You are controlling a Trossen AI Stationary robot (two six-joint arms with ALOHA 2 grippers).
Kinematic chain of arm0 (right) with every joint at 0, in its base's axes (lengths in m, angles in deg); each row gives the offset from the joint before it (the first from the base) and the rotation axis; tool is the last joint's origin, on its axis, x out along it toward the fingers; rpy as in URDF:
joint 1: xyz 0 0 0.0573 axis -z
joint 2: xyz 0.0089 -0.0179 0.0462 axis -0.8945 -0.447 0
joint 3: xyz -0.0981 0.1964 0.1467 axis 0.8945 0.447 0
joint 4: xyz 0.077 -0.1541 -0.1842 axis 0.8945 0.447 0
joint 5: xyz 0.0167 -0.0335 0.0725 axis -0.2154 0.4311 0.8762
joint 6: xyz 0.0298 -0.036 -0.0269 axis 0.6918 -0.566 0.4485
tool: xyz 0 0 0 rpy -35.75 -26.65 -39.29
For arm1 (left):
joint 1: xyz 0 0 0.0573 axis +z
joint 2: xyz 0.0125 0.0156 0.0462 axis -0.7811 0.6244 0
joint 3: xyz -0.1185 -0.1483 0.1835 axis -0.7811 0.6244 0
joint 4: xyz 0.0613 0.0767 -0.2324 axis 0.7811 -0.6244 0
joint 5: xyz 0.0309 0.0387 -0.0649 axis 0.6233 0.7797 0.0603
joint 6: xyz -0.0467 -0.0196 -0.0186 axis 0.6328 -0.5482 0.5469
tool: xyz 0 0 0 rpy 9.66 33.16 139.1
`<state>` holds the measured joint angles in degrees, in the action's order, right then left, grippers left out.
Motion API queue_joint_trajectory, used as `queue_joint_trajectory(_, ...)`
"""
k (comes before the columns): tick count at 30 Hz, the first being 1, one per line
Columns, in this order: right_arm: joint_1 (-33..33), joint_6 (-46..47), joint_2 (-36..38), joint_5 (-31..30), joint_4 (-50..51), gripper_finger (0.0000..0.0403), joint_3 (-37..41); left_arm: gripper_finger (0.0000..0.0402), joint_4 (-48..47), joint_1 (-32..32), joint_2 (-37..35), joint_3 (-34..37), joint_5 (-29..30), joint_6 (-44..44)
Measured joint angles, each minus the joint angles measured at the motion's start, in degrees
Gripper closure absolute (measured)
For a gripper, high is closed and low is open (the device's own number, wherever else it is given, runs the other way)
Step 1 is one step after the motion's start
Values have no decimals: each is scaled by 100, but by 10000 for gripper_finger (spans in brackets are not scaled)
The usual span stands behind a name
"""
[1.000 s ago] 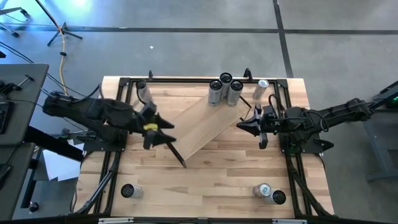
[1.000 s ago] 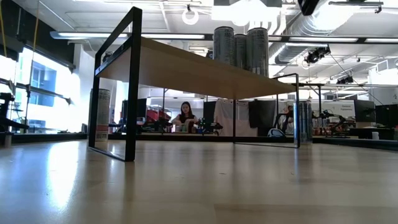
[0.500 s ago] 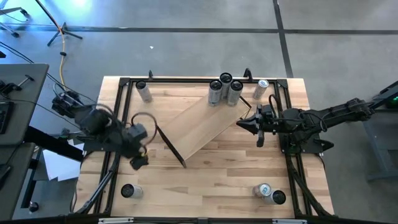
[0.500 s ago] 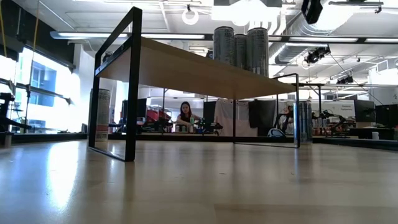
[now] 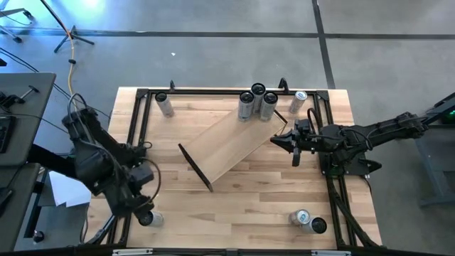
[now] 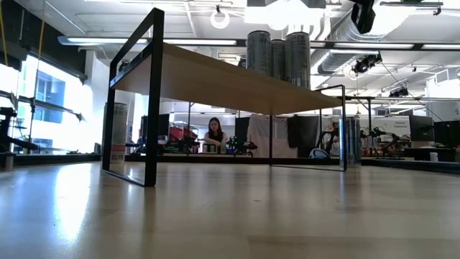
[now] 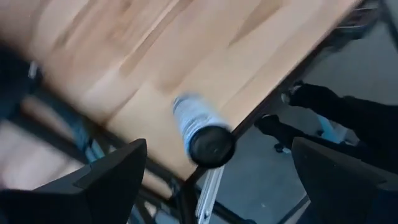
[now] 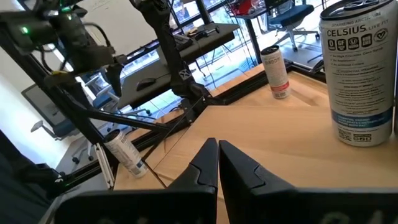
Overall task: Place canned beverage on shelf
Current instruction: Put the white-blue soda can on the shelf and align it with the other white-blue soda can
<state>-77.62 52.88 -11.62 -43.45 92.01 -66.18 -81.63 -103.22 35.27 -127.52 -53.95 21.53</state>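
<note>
Hovering with left gripper (image 7: 211,168) spread above a table-corner can (image 5: 147,218), right gripper (image 5: 279,141) pinched together empty beside the shelf (image 5: 231,144), three cans (image 5: 257,102) already standing there.

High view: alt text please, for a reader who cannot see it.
The left tool, open, hangs over a can at the table's near left corner. The shelf lies diagonally mid-table with three cans at its far end. The right tool, shut, is at the shelf's right end; other cans stand around the table.
</note>
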Motion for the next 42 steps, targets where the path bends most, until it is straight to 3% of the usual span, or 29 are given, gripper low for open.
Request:
queue_joint_trajectory(4,0,-1,0,2,62,402,0,31,395,-282,111,493,-582,737)
queue_joint_trajectory(9,2,2,0,2,147,402,0,31,1010,-490,313,950,-668,1140)
queue_joint_trajectory(28,7,-12,-2,-189,156,402,0,31,2142,-494,672,1735,-750,1215)
queue_joint_trajectory(42,7,-33,-2,-195,280,402,0,32,2178,-479,671,2069,-728,1255)
